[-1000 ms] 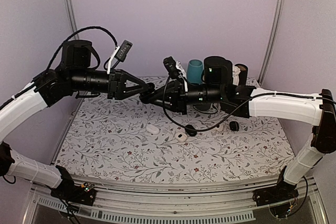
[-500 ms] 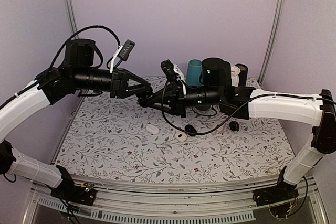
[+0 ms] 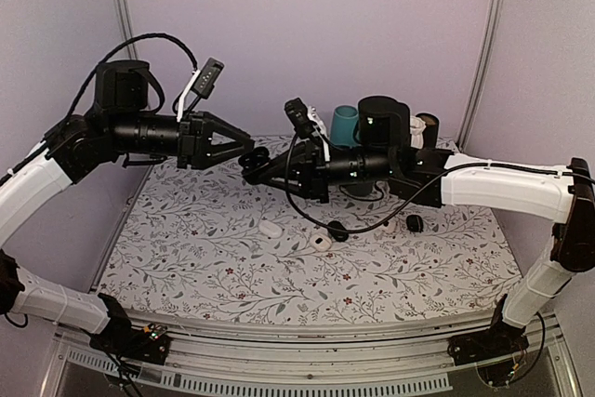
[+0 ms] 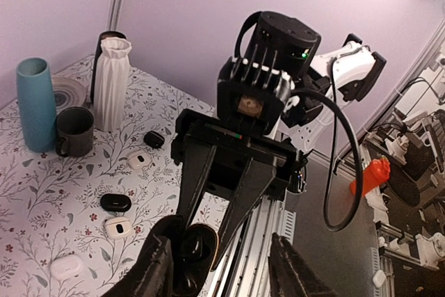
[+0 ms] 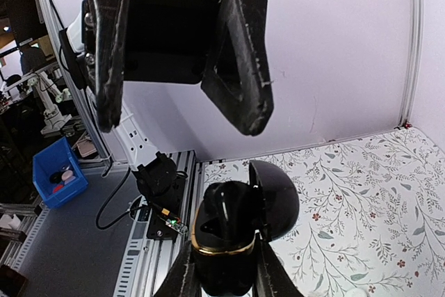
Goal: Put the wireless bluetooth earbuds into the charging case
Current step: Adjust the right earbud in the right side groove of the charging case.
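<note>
The charging case [image 5: 221, 238] is black with a gold rim, and its lid [image 5: 279, 199] is swung open. My right gripper [image 5: 222, 273] is shut on its lower body and holds it in the air over the table's left back part [image 3: 253, 165]. A glossy dark earbud [image 5: 235, 206] stands up out of the case's well. My left gripper [image 3: 242, 149] faces the case from the left, open with nothing between its fingers [image 5: 240, 74]. In the left wrist view the case [image 4: 189, 245] sits just beside my left finger [image 4: 156, 269].
On the flowered table [image 3: 186, 258] lie small white cases [image 3: 270, 228] [image 3: 323, 243] and black ones [image 3: 337, 230] [image 3: 414, 222]. At the back stand a teal vase [image 4: 35, 104], a dark mug [image 4: 75, 131] and a white vase [image 4: 112, 83]. A cable [image 3: 372, 222] droops under the right arm.
My left gripper has risen a little, still close to the case. The right gripper still holds the open case in nearly the same spot.
</note>
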Action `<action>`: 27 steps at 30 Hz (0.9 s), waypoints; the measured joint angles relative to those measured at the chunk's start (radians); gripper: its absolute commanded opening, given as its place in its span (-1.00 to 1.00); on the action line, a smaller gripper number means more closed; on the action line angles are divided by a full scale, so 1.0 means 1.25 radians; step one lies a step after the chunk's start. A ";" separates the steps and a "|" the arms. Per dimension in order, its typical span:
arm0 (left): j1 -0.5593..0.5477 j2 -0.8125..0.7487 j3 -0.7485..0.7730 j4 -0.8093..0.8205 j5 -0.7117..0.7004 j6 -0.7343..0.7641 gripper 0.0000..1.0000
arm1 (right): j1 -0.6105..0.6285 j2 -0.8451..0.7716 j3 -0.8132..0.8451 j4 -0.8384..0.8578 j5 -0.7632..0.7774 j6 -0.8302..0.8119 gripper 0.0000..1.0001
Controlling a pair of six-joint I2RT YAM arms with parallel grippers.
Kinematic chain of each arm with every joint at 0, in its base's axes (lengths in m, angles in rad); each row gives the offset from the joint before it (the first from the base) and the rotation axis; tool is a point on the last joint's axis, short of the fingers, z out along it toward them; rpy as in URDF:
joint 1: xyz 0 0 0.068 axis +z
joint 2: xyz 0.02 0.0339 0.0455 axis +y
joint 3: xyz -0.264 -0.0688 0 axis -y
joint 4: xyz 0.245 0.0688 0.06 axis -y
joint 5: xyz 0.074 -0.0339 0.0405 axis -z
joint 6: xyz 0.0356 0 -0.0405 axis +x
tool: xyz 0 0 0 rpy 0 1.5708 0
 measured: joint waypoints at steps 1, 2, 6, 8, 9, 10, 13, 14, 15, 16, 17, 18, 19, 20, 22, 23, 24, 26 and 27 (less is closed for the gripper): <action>0.000 -0.002 0.000 -0.004 0.005 0.001 -0.04 | -0.002 0.000 0.002 0.000 -0.006 0.005 -0.94; 0.000 -0.004 0.000 -0.009 0.008 0.002 -0.04 | -0.002 0.000 0.003 0.000 -0.010 0.010 -0.94; 0.000 -0.006 -0.004 -0.018 0.020 0.003 -0.05 | -0.005 0.004 0.012 0.000 -0.029 0.024 -0.94; 0.000 -0.006 -0.007 -0.020 0.025 0.003 -0.04 | -0.006 0.005 0.012 -0.001 -0.033 0.027 -0.94; 0.000 -0.005 -0.009 -0.021 0.025 0.004 -0.05 | -0.006 0.005 0.012 -0.001 -0.034 0.028 -0.94; 0.000 -0.005 -0.009 -0.023 0.025 0.005 -0.04 | -0.006 0.005 0.012 -0.002 -0.035 0.029 -0.94; 0.000 -0.003 -0.009 -0.025 0.024 0.005 -0.03 | -0.006 0.005 0.012 -0.005 -0.037 0.030 -0.94; 0.000 -0.002 -0.009 -0.025 0.023 0.006 -0.03 | -0.006 0.005 0.012 -0.006 -0.038 0.030 -0.94; 0.000 -0.001 -0.009 -0.025 0.023 0.006 -0.03 | -0.006 0.005 0.012 -0.007 -0.038 0.030 -0.94; 0.000 0.001 -0.009 -0.025 0.023 0.007 -0.03 | -0.006 0.005 0.012 -0.007 -0.039 0.030 -0.94; 0.000 0.002 -0.009 -0.025 0.023 0.008 -0.03 | -0.006 0.005 0.012 -0.007 -0.039 0.030 -0.94; 0.000 0.004 -0.009 -0.025 0.024 0.009 -0.03 | -0.006 0.005 0.012 -0.009 -0.040 0.030 -0.94; 0.000 0.005 -0.009 -0.025 0.024 0.009 -0.03 | -0.006 0.005 0.012 -0.012 -0.039 0.029 -0.94; 0.000 0.006 -0.009 -0.025 0.024 0.010 -0.03 | -0.006 0.005 0.012 -0.013 -0.039 0.029 -0.94; 0.000 0.009 -0.009 -0.025 0.025 0.011 -0.03 | -0.006 0.005 0.012 -0.017 -0.039 0.029 -0.94; 0.000 0.009 -0.009 -0.025 0.024 0.011 -0.03 | -0.006 0.005 0.012 -0.018 -0.039 0.027 -0.94; 0.000 0.009 -0.009 -0.025 0.025 0.011 -0.03 | -0.006 0.005 0.012 -0.019 -0.039 0.027 -0.94; 0.000 0.009 -0.009 -0.025 0.024 0.011 -0.03 | -0.006 0.005 0.012 -0.019 -0.039 0.026 -0.94; 0.000 0.009 -0.009 -0.025 0.023 0.011 -0.02 | -0.006 0.005 0.012 -0.019 -0.038 0.025 -0.94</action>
